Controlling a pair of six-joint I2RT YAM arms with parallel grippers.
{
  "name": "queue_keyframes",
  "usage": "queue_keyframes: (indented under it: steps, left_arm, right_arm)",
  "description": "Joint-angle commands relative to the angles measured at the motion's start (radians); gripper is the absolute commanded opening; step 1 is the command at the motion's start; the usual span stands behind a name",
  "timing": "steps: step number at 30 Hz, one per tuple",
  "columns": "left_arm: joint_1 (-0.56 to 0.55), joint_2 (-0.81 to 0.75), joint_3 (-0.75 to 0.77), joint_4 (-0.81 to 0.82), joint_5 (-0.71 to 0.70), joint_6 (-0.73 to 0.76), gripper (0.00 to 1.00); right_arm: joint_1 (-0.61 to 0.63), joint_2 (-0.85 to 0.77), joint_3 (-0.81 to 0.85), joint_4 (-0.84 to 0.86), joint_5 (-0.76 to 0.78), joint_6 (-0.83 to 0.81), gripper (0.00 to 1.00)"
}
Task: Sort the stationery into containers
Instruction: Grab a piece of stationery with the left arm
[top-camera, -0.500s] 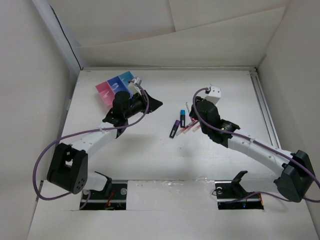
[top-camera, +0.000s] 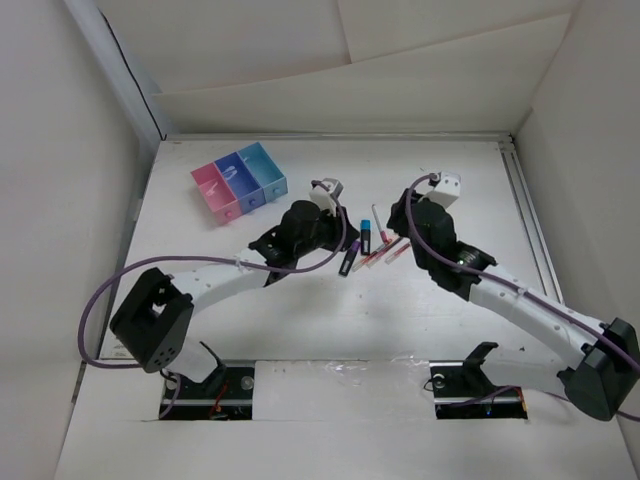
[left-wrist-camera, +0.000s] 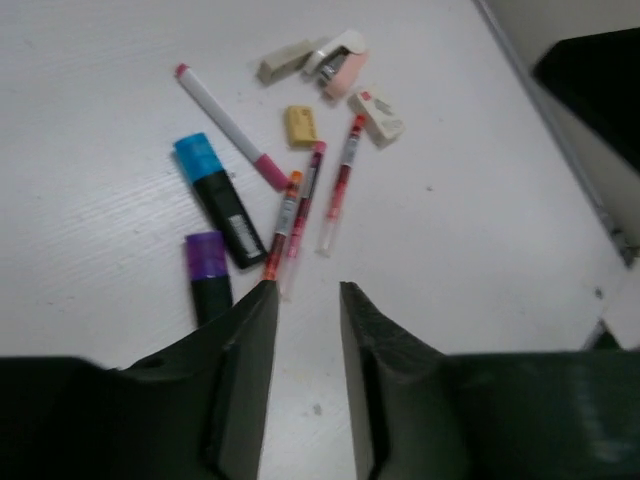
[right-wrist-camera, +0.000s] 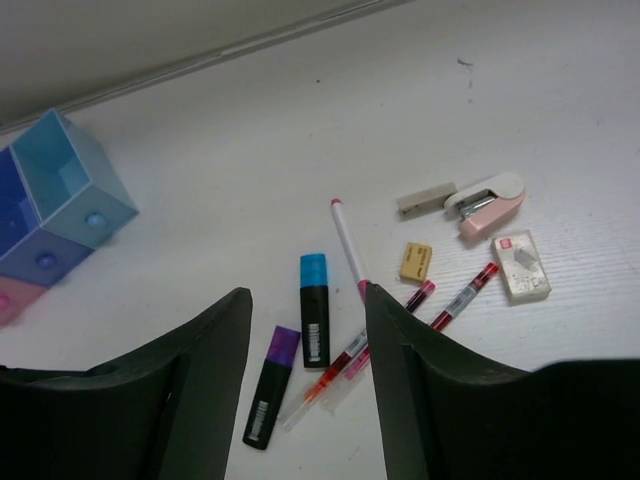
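Note:
The stationery lies in a loose pile (top-camera: 368, 245) mid-table. It holds a blue-capped marker (left-wrist-camera: 218, 200), a purple-capped marker (left-wrist-camera: 208, 275), a white pen (left-wrist-camera: 225, 125), thin red pens (left-wrist-camera: 340, 185) and small erasers (left-wrist-camera: 301, 126). The pile also shows in the right wrist view, with the blue-capped marker (right-wrist-camera: 315, 310) and the red pens (right-wrist-camera: 462, 297). The pink (top-camera: 212, 190), purple-blue (top-camera: 240, 180) and light blue (top-camera: 268, 170) containers stand at the far left. My left gripper (left-wrist-camera: 303, 295) is open and empty just left of the pile. My right gripper (right-wrist-camera: 305, 295) is open and empty above the pile's right side.
A pink stapler (right-wrist-camera: 490, 205) and a white eraser (right-wrist-camera: 521, 266) lie at the pile's far right. White walls enclose the table, with a rail (top-camera: 525, 215) along the right edge. The two arms face each other closely across the pile.
My left arm has swung right, from the containers to the left edge of the pile. My right gripper has shifted slightly toward the far right.

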Motion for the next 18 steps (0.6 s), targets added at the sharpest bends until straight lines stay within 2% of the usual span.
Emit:
queue_keyframes:
  steps: [1,4,6,13,18]
  left_arm:
    - [0.013,0.058,0.068,-0.085,-0.151,0.076,0.31]
    - [-0.010,0.149,0.126,-0.159,-0.209,0.088,0.41]
    - [-0.010,0.211,0.167,-0.182,-0.242,0.088,0.41]
    - [-0.038,0.295,0.236,-0.203,-0.253,0.121,0.56]
    - [-0.066,0.360,0.290,-0.265,-0.275,0.156,0.58]
  right_arm:
    - [-0.037,-0.061,-0.016,0.009,-0.001,0.021,0.56]
    - [-0.072,-0.093,-0.036,0.009,-0.051,0.021,0.57]
    - [-0.086,-0.104,-0.036,0.009,-0.085,0.021,0.57]
    - [-0.105,-0.093,-0.036,0.009,-0.134,0.031,0.57]
    - [-0.105,-0.072,-0.027,0.009,-0.153,0.021,0.57]
